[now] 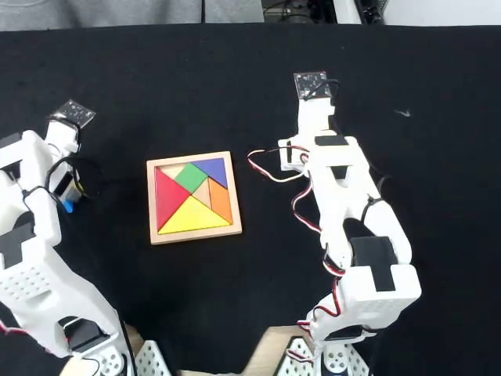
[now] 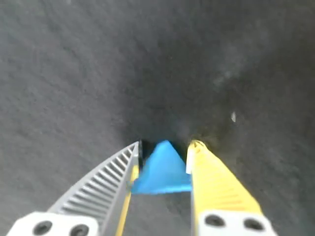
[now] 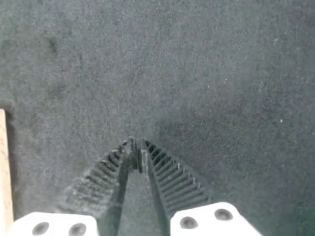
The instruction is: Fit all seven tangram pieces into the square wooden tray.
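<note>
The square wooden tray [image 1: 193,234] lies mid-table, holding a red triangle [image 1: 167,200], a yellow triangle [image 1: 194,216], a green piece [image 1: 190,176], a blue-violet piece [image 1: 214,169] and an orange piece [image 1: 221,200]. A small bare wooden gap [image 1: 202,192] shows at their centre. My left gripper [image 2: 166,147] is shut on a small light blue triangle [image 2: 162,169], low over the cloth far left of the tray; that triangle [image 1: 69,206] peeks out under the left arm. My right gripper [image 3: 137,147] is shut on nothing, over bare cloth just right of the tray edge [image 3: 4,167].
Black cloth covers the whole table. The right arm [image 1: 344,196] stretches along the tray's right side, with red and white cables [image 1: 270,166] looping close to the tray. The left arm [image 1: 31,235] stands along the left edge.
</note>
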{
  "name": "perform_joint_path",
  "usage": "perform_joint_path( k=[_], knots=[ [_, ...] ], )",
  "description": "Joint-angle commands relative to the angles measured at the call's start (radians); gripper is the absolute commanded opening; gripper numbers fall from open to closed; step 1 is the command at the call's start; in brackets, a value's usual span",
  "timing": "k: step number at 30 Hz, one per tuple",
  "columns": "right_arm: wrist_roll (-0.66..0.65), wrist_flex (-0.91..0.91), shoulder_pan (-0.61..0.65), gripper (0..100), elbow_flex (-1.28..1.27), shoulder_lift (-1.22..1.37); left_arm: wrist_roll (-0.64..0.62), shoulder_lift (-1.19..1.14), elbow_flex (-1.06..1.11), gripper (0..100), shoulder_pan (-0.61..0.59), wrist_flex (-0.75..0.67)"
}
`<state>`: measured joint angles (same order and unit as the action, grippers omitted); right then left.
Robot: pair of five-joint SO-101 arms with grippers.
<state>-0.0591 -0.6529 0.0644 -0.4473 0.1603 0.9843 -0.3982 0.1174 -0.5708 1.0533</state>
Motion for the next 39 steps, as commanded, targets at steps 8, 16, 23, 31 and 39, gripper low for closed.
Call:
perform_joint_path(
  k=[8, 16, 23, 31, 39],
  knots=[
    [-0.011, 0.002, 0.009, 1.1, 0.048, -0.005, -0.008, 0.035, -0.027, 5, -0.004, 0.173],
    [-0.011, 0.002, 0.009, 1.1, 0.048, -0.005, -0.026, 0.038, -0.064, 2, 0.001, 0.153],
    [-0.011, 0.002, 0.005, 1.1, 0.048, -0.007, -0.18, 0.137, -0.403, 3, 0.096, 0.497],
    [-0.011, 0.002, -0.012, 1.1, 0.05, -0.01, 0.029, 0.095, -0.607, 3, 0.453, 0.69],
    [-0.003, 0.008, -0.101, 1.1, 0.074, -0.007, 0.233, -0.08, -0.625, 3, 0.628, 0.628]
  ],
)
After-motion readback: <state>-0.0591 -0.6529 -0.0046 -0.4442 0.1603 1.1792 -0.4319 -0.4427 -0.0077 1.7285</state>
